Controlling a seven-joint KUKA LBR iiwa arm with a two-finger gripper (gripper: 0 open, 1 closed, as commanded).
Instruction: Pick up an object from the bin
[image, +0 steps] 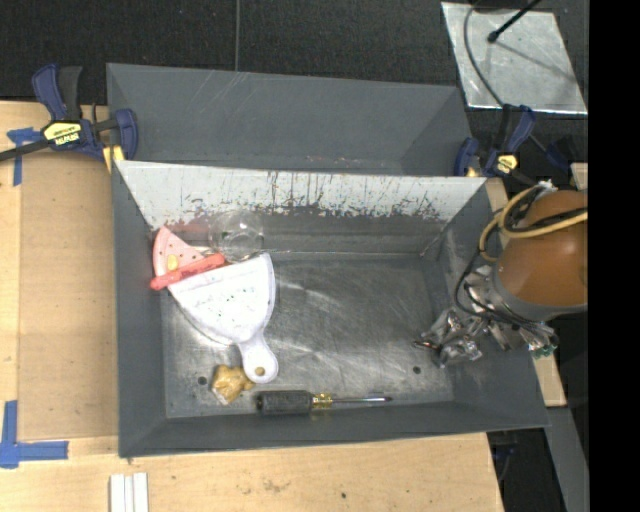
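My gripper (447, 342) hangs low over the bin's right side, close to the right wall, with bare floor under it and nothing between its fingers. A screwdriver (318, 402) with a black handle and a yellow collar lies along the front wall, to the gripper's lower left. A white strainer-like scoop (228, 300) with a short handle lies at the left. A pink and red plastic piece (178, 262) lies against the scoop's upper left edge. A small tan lump (229, 383) sits by the scoop's handle.
A clear plastic thing (236, 232) rests against the back wall at the left. The arm's orange cover and cables sit over the right rim. Open floor stretches between the scoop and the gripper.
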